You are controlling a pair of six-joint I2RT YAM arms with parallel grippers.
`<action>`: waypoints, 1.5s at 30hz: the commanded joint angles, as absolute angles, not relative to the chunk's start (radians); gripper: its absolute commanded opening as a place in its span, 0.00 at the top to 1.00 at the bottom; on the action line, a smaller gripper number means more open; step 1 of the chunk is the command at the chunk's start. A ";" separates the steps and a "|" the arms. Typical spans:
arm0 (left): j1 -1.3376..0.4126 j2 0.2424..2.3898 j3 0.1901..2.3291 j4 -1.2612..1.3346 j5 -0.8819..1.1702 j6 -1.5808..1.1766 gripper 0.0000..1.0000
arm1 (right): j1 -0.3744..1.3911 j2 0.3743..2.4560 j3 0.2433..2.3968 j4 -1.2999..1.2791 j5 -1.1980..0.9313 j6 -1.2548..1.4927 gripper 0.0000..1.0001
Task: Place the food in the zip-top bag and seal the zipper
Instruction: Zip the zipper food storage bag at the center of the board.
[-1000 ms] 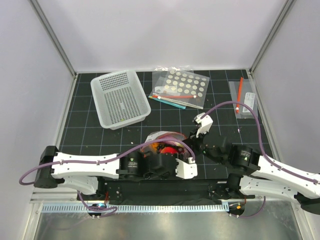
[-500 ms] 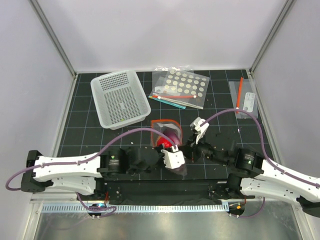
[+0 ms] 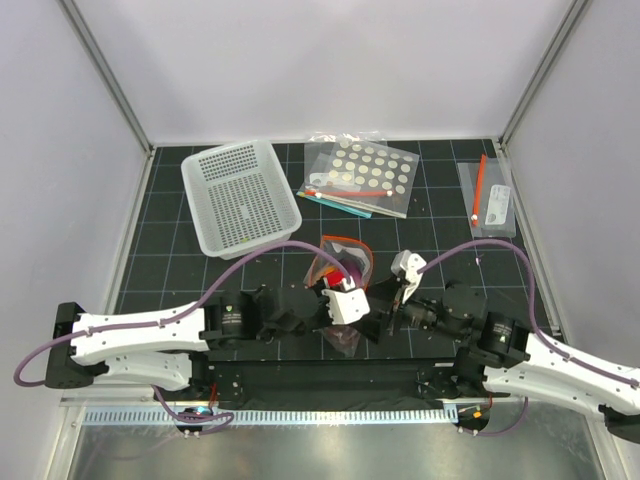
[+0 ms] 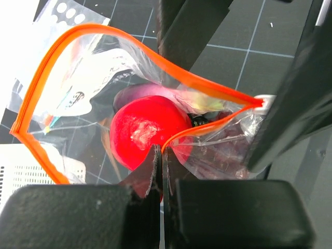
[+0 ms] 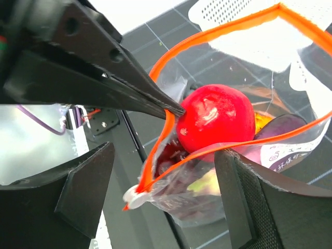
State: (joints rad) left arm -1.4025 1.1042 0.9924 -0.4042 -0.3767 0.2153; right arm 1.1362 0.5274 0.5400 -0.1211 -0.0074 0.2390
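Zip-top bag (image 3: 341, 258): near centre of desk (image 3: 440, 205), between both hands; mouth gaping, zipper (image 4: 98, 32) unsealed. Contents: red apple (image 4: 148, 129), purple grape bunch (image 5: 282, 129). Left hand (image 4: 160, 155): pressed together, pinching the zipper edge. Right hand (image 5: 165, 155): spread, either side of the bag's corner.

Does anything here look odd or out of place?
The zip-top bag stands out: its orange zipper is bowed wide open, one lip pinched in the left gripper, the red apple showing inside.
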 commanded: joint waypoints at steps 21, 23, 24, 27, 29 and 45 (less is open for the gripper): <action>-1.347 1.054 0.969 -0.288 -0.403 0.104 1.00 | 1.170 0.564 0.445 -0.005 0.029 0.241 0.16; -1.345 1.051 0.968 -0.288 -0.416 0.100 1.00 | 1.187 0.581 0.449 -0.006 0.044 0.235 0.23; -1.342 1.052 0.968 -0.290 -0.422 0.097 1.00 | 1.195 0.586 0.452 -0.005 0.051 0.232 0.31; -1.338 1.046 0.965 -0.288 -0.437 0.087 1.00 | 1.219 0.595 0.459 -0.008 0.098 0.233 0.41; -1.336 1.045 0.963 -0.288 -0.436 0.084 1.00 | 1.227 0.583 0.457 -0.009 0.117 0.232 0.41; -1.336 1.046 0.968 -0.270 -0.322 0.114 1.00 | 1.233 0.626 0.518 0.046 0.092 0.158 0.00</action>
State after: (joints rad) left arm -1.3411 1.0710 0.9600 -0.3473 -0.3454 0.1120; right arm 1.2270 0.5556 0.4591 -0.0303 0.1104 0.1932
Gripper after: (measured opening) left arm 0.012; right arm 0.993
